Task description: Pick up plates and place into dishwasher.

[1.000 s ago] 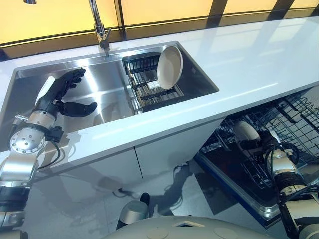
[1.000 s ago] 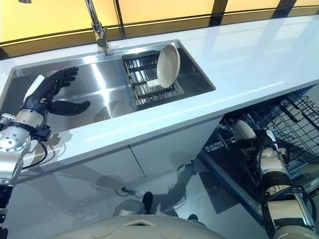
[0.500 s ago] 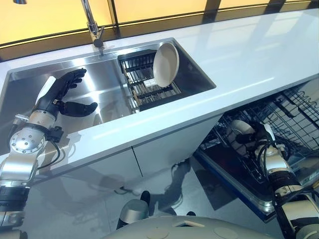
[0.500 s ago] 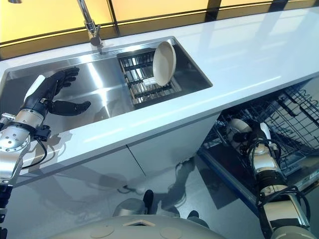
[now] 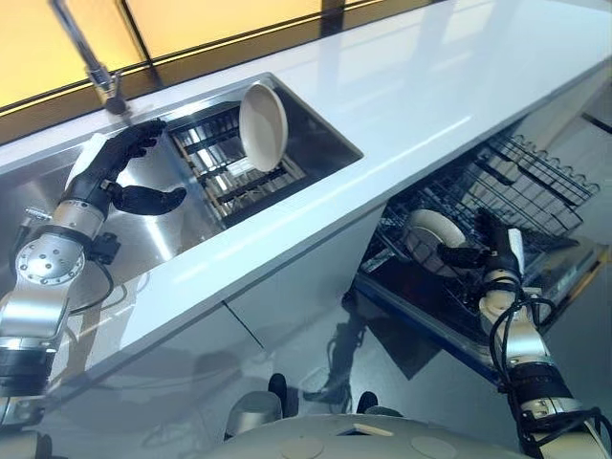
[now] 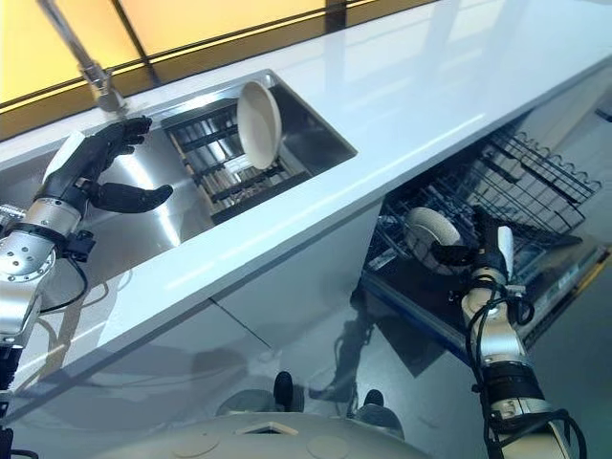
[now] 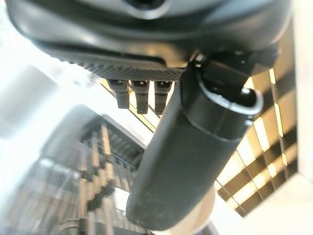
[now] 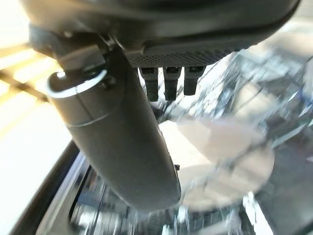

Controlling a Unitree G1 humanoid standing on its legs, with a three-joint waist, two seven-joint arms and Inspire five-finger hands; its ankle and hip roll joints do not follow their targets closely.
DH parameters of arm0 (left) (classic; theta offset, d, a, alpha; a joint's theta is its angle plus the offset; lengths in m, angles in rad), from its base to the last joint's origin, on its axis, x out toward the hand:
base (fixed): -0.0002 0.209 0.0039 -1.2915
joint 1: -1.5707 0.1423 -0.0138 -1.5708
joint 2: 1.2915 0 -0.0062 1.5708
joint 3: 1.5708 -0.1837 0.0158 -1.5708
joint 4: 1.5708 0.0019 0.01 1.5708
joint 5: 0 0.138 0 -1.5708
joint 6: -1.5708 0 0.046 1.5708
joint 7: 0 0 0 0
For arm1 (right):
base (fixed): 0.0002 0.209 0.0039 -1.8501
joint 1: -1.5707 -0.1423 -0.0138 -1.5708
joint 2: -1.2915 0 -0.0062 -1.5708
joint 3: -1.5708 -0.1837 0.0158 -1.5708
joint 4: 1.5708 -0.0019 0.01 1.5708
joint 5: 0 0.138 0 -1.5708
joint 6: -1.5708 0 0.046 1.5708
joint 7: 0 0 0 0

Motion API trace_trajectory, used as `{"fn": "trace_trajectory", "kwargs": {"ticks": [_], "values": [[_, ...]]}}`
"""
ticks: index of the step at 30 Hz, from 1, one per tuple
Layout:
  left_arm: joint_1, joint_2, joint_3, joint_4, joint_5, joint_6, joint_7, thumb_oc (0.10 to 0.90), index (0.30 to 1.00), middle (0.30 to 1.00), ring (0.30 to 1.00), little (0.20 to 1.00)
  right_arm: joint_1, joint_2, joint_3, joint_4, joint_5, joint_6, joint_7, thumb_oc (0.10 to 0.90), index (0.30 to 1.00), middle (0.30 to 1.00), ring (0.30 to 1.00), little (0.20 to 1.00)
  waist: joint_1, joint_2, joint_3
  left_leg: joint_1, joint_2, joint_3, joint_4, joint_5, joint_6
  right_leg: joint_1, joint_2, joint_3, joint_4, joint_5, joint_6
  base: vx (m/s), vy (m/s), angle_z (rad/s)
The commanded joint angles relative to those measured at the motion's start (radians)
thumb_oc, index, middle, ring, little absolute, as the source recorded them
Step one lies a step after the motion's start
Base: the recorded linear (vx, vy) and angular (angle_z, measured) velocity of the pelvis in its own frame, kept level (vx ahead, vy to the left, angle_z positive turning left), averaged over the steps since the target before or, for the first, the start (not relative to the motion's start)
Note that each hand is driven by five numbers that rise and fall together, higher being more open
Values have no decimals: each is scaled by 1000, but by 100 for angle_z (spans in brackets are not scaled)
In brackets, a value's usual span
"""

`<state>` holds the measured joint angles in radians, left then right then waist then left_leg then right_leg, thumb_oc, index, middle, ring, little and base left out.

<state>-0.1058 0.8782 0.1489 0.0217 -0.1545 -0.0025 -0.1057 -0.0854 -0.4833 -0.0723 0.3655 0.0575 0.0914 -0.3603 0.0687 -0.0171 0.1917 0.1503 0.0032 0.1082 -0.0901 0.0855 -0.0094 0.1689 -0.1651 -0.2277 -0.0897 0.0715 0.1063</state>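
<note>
From the head camera I see my left hand (image 5: 113, 170) raised over the steel sink (image 5: 182, 206), with the fingers straight and spread and the thumb standing out to the side; it holds nothing. Just beside it, in the sink, there is a dark dish rack (image 5: 229, 170), and one cream plate (image 5: 262, 121) stands on its edge in this rack, leaning a little toward the white countertop (image 5: 421, 91). The faucet (image 5: 93, 59) rises at the back rim of the sink, near my left hand. Under the countertop, on my right side, the dishwasher (image 5: 497, 191) is open and its wire rack is pulled out. My right hand (image 6: 485, 251) is low in this rack, right at a second cream plate (image 6: 427, 236) that sits tilted between the wires. In my right wrist view the fingers (image 8: 167, 82) reach straight toward this plate (image 8: 220, 161) and the thumb is extended next to them, so the hand looks open, but I cannot tell if the fingertips touch the plate.
</note>
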Motion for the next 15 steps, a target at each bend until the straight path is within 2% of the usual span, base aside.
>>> {"fn": "trace_trajectory", "kwargs": {"ticks": [1,11,15], "values": [[-169,108,16,30,51,-64,40,800,900,900,900,900,-33,-85,-42,-129,2,-131,-48,800,900,900,900,900,-20,26,-121,5,1,24,41,-153,5,-58,-59,0,74,-33,91,-52,-3,-18],[-282,261,-36,157,263,-28,88,800,900,900,900,900,54,-57,-51,-161,29,-188,-70,800,900,900,900,900,-96,38,-142,4,-3,76,46,-167,9,-85,-44,58,65,-30,91,-39,19,-19],[-359,373,-87,242,365,-40,117,800,900,900,900,900,105,-22,-42,-126,105,-256,-38,800,900,900,900,900,-133,49,-142,-4,-9,102,63,-180,18,-107,-43,91,73,-27,96,-23,45,-24]]}}
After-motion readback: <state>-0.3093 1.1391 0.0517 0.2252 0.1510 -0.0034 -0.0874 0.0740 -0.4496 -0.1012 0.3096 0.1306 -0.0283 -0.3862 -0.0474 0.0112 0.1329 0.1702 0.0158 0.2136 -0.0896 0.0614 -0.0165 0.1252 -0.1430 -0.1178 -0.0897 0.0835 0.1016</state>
